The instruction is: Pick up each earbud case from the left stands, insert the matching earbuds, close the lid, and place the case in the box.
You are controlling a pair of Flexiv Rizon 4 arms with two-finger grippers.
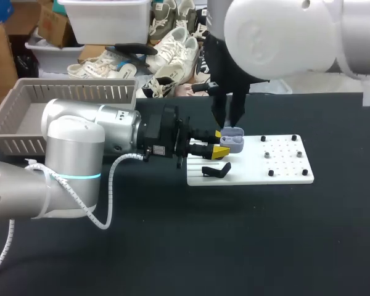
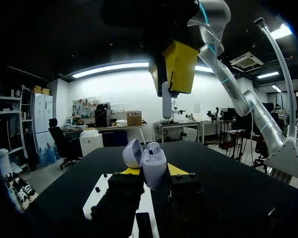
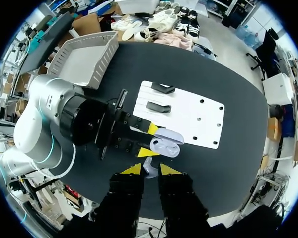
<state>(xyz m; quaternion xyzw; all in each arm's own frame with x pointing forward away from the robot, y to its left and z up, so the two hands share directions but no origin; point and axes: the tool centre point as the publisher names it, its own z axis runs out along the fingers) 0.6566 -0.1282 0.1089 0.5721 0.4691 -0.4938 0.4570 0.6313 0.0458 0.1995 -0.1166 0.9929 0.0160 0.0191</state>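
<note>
Left hand [image 1: 221,142] is clamped narrow on the earbud case [image 1: 233,141], a tip on each side. The lid is flipped open and facing up, held over the white stand board [image 1: 283,163], probably so the sockets stay reachable. Right hand [image 3: 150,169] hangs straight above, pinching an earbud [image 2: 166,101] stem-down, lined up to drop in. Grey box [image 1: 68,92] sits well apart at the left of the desk [image 1: 172,246]; the case isn't in it yet.

Even overhead light covers the dark desk [image 1: 234,246], and the white board [image 1: 283,174] on it shows bright. Ceiling strip lamps [image 2: 114,67] glow in the left wrist view.
</note>
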